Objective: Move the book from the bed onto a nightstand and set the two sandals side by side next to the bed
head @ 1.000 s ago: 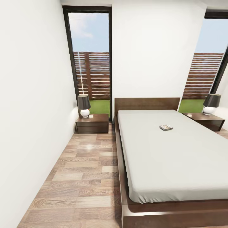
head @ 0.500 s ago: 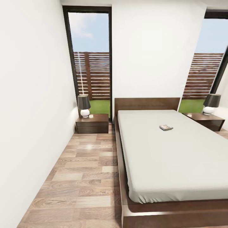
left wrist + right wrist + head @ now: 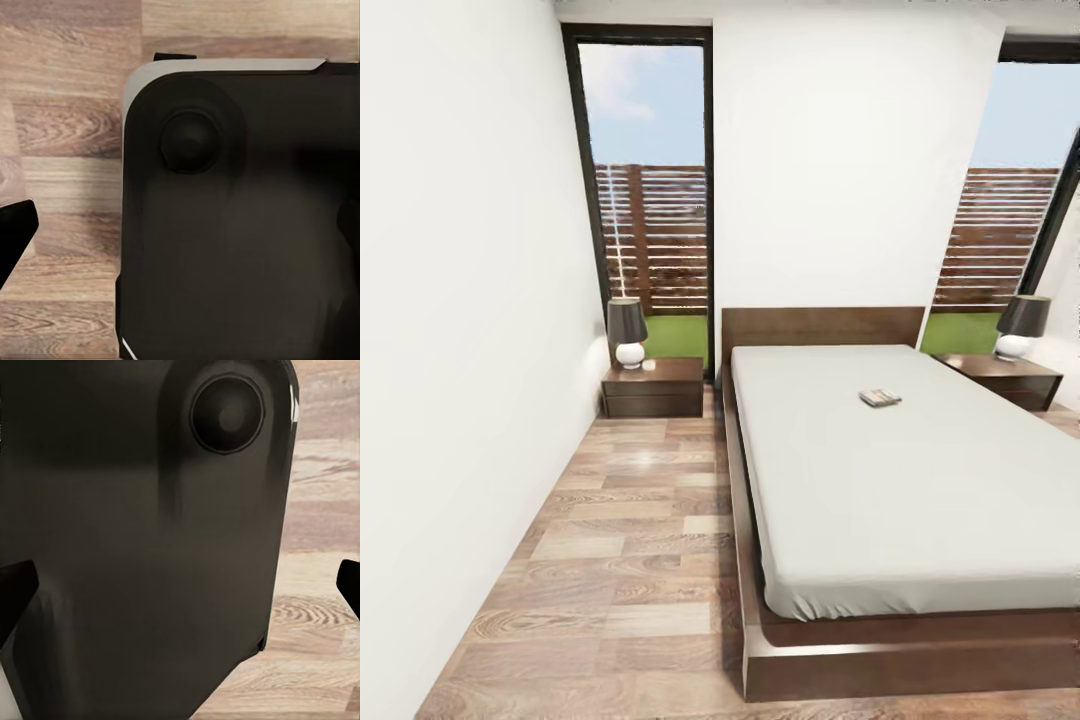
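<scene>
Hands stowed low beside the base; book not yet lifted, nothing of the task done.

Left hand [image 3: 11, 240] and right hand [image 3: 180, 585] are seen pointed down at the plank floor [image 3: 630, 560] beside the dark robot base [image 3: 240, 225]; of each, little beyond dark fingertip edges is shown, so whether they are spread or closed cannot be told, and nothing is seen held. Farther off, the bed [image 3: 900, 480] is viewed from its foot. The book [image 3: 880, 397] is noted lying flat on the mattress, toward the headboard, right of centre. Beyond, a nightstand [image 3: 654, 388] is set at the bed's left and another nightstand [image 3: 1008, 378] at its right, each carrying a lamp [image 3: 627, 333]. Book transfer and sandal placement are judged outstanding.
</scene>
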Tool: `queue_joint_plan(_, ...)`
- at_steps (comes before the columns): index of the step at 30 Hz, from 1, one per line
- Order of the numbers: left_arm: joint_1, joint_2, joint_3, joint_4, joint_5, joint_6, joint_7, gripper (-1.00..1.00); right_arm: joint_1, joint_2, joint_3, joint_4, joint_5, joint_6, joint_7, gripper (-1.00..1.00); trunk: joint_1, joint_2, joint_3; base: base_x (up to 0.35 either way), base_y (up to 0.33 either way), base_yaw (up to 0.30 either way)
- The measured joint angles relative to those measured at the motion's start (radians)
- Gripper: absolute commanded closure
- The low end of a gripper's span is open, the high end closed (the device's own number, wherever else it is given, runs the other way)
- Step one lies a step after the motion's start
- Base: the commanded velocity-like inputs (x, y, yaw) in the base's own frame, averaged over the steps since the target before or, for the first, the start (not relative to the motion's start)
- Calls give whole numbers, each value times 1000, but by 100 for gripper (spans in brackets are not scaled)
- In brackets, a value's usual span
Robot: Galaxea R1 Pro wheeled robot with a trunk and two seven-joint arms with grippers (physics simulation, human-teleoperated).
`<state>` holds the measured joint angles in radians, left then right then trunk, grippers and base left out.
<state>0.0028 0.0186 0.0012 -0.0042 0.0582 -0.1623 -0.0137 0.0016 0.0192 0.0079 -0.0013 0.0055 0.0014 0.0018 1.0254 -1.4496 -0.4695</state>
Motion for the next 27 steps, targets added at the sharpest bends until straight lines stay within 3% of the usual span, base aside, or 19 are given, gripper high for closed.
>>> queue_joint_plan(18,0,0,-2,0,-1,-1,0,-100,0,0,1,0,0,0,0,-100,0,0,0,-254,0,0)
queue_joint_plan(27,0,0,-2,0,-1,-1,0,-100,0,-1,0,0,0,0,0,-100,0,0,0,-137,0,0)
